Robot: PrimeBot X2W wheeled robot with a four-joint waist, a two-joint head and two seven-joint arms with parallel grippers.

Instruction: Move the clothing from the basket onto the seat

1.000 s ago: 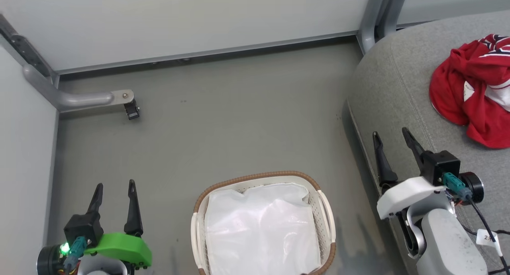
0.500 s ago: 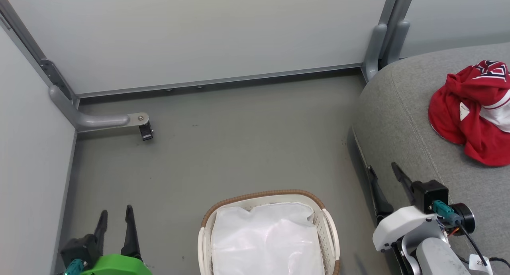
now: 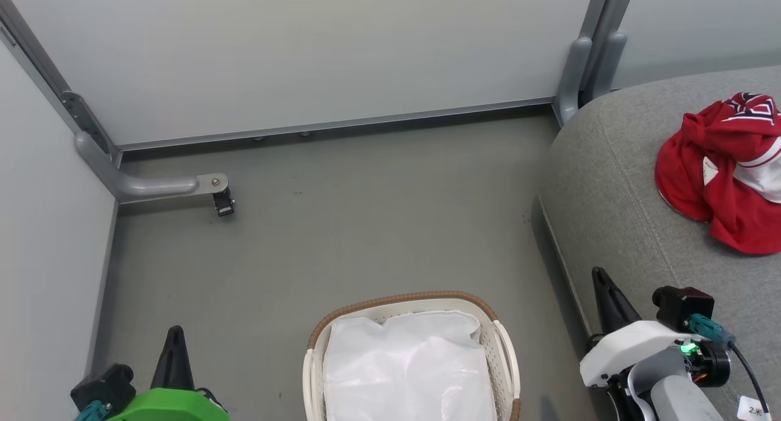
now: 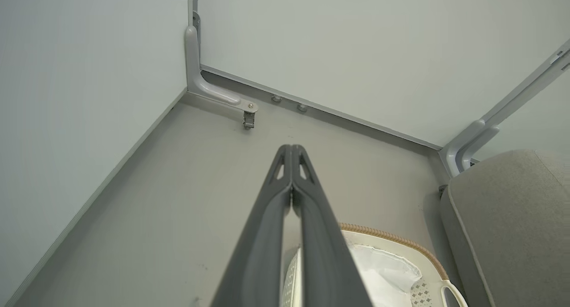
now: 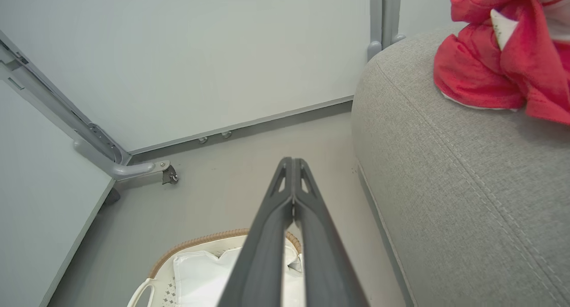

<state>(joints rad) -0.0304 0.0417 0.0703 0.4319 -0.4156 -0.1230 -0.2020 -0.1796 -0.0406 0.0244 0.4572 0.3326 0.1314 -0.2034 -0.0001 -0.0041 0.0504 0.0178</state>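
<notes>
1. At the far left, a pale wall panel (image 3: 36,238) is running down beside the grey floor (image 3: 366,238). A grey bracket (image 3: 152,186) with a small black caster (image 3: 224,203) is jutting out from the corner.
2. The left gripper (image 3: 176,331) is showing at the lower left of the head view, above the floor. In the left wrist view its two dark fingers are pressing together along their length, closed on nothing.
3. The basket (image 3: 399,299) is standing on the floor at the bottom centre, between the two grippers and apart from both. Its brown woven rim is curving toward the back wall.
4. Inside the basket, a thin white liner (image 3: 409,372) is lying crumpled.
5. The right gripper (image 3: 601,277) is showing at the lower right, just beside the seat's near edge. Its fingers are meeting tip to tip, clamped together and holding nothing.
6. The seat (image 3: 616,183) is taking up the right side, with its rounded corner sitting near a grey upright post (image 3: 573,73).
7. The clothing (image 3: 701,171) is lying in a red heap on the seat, toward the right edge of the head view. It is lying well apart from the basket and from the right gripper, with a white striped panel showing among the folds.
</notes>
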